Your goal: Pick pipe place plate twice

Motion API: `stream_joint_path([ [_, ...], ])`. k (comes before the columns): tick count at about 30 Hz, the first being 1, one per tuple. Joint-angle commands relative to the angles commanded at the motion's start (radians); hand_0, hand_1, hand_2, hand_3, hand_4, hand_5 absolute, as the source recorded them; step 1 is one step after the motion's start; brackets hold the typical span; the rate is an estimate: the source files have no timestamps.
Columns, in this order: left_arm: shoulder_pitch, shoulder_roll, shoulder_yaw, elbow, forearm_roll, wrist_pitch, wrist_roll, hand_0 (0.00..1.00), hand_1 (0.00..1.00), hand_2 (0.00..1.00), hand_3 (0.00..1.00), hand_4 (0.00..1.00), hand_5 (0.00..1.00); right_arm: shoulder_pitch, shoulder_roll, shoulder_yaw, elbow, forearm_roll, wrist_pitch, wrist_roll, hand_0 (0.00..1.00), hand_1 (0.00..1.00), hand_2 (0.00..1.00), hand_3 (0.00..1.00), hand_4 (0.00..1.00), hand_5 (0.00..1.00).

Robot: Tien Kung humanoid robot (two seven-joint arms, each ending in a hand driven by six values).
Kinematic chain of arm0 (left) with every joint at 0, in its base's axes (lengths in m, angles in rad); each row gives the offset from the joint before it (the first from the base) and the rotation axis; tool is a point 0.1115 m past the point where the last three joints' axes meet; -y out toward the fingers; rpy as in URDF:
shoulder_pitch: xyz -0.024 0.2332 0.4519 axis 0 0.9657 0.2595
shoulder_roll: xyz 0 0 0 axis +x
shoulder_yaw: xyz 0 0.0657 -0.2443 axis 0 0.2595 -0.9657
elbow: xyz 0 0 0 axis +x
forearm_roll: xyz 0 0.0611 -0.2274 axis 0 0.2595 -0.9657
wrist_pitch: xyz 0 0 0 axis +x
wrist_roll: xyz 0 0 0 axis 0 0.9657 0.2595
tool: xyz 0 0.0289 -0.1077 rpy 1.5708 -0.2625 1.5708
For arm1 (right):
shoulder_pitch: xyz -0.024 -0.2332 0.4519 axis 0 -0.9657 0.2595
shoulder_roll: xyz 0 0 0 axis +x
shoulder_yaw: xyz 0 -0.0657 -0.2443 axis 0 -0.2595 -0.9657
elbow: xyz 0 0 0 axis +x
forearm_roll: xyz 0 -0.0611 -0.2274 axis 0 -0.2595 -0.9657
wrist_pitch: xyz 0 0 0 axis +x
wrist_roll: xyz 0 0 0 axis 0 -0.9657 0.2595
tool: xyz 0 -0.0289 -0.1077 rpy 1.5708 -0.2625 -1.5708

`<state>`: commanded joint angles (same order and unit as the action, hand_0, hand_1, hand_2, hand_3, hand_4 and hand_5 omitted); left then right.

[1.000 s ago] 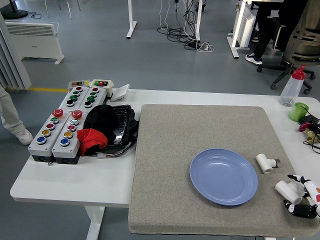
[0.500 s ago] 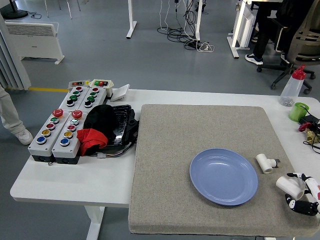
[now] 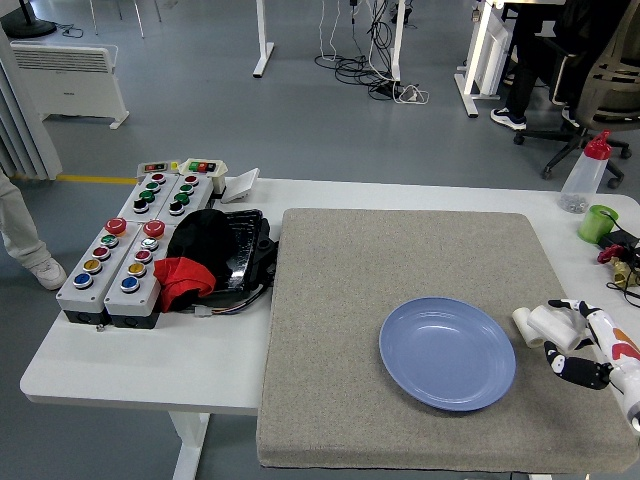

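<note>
**Right hand grips a white pipe fitting beside the blue plate**

The robot's right hand [image 3: 585,345] reaches in from the lower right, its fingers curled round a white plastic pipe fitting [image 3: 553,327] held just right of the round blue plate [image 3: 447,353]. A second white pipe fitting [image 3: 523,320] shows just behind it, at the plate's right rim. The plate rests on a grey felt mat [image 3: 400,260] covering the white tabletop [image 3: 150,360]. Several grey button boxes [image 3: 125,255] sit at far left
</note>
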<state>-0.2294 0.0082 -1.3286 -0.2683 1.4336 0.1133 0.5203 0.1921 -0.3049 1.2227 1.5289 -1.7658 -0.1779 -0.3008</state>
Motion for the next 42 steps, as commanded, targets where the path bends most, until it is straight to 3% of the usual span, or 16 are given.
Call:
stream_joint_path([
  [10, 0.008, 0.0, 0.005, -0.001, -0.012, 0.004, 0.001, 0.584, 0.577, 0.583, 0.488, 0.409, 0.998, 0.134, 0.02, -0.227, -0.057, 0.023, 0.011, 0.019, 0.547, 0.612, 0.743, 0.797, 0.438, 0.042],
  [11, 0.008, 0.0, 0.005, -0.001, -0.011, 0.004, 0.001, 0.584, 0.577, 0.583, 0.488, 0.409, 0.998, 0.146, 0.023, -0.243, -0.069, 0.019, 0.012, 0.021, 0.666, 0.701, 0.841, 0.824, 0.487, 0.064],
  [16, 0.009, 0.0, 0.004, -0.002, -0.009, 0.003, 0.003, 0.584, 0.577, 0.583, 0.488, 0.409, 0.998, 0.18, 0.028, -0.285, -0.113, 0.007, 0.008, 0.031, 0.666, 0.701, 0.841, 0.824, 0.487, 0.064],
  [17, 0.008, 0.0, 0.003, -0.002, -0.008, 0.002, 0.003, 0.584, 0.577, 0.583, 0.487, 0.408, 0.998, 0.188, 0.027, -0.292, -0.123, 0.003, 0.006, 0.034, 0.845, 0.833, 0.948, 0.908, 0.637, 0.152],
  [18, 0.008, 0.0, 0.003, -0.002, -0.007, 0.002, 0.004, 0.584, 0.577, 0.583, 0.487, 0.408, 0.998, 0.193, 0.025, -0.297, -0.13, -0.001, 0.006, 0.036, 0.845, 0.833, 0.948, 0.908, 0.637, 0.152],
  [22, 0.008, 0.0, 0.006, -0.002, -0.012, 0.002, 0.003, 0.584, 0.577, 0.583, 0.487, 0.408, 0.998, 0.207, 0.015, -0.308, -0.144, -0.021, 0.031, 0.029, 0.845, 0.833, 0.948, 0.908, 0.637, 0.152],
  [23, 0.008, 0.0, 0.006, -0.002, -0.013, 0.002, 0.003, 0.584, 0.576, 0.584, 0.487, 0.408, 0.998, 0.208, 0.015, -0.309, -0.144, -0.022, 0.033, 0.028, 0.955, 0.905, 0.998, 0.98, 0.717, 0.191],
  [28, 0.007, -0.001, 0.009, -0.001, -0.018, 0.004, 0.002, 0.584, 0.576, 0.584, 0.487, 0.408, 0.998, 0.211, 0.014, -0.299, -0.147, -0.045, 0.058, 0.021, 0.955, 0.905, 0.998, 0.98, 0.717, 0.191],
  [29, 0.007, -0.001, 0.009, -0.001, -0.018, 0.004, 0.002, 0.583, 0.577, 0.583, 0.487, 0.408, 0.998, 0.21, 0.014, -0.298, -0.147, -0.045, 0.059, 0.021, 0.998, 0.941, 0.998, 0.998, 0.762, 0.209],
  [42, -0.001, 0.002, 0.006, -0.001, -0.012, 0.003, 0.002, 0.582, 0.576, 0.583, 0.488, 0.409, 0.998, 0.191, -0.021, -0.181, -0.077, -0.036, 0.066, 0.028, 0.998, 0.947, 0.998, 0.998, 0.784, 0.24],
])
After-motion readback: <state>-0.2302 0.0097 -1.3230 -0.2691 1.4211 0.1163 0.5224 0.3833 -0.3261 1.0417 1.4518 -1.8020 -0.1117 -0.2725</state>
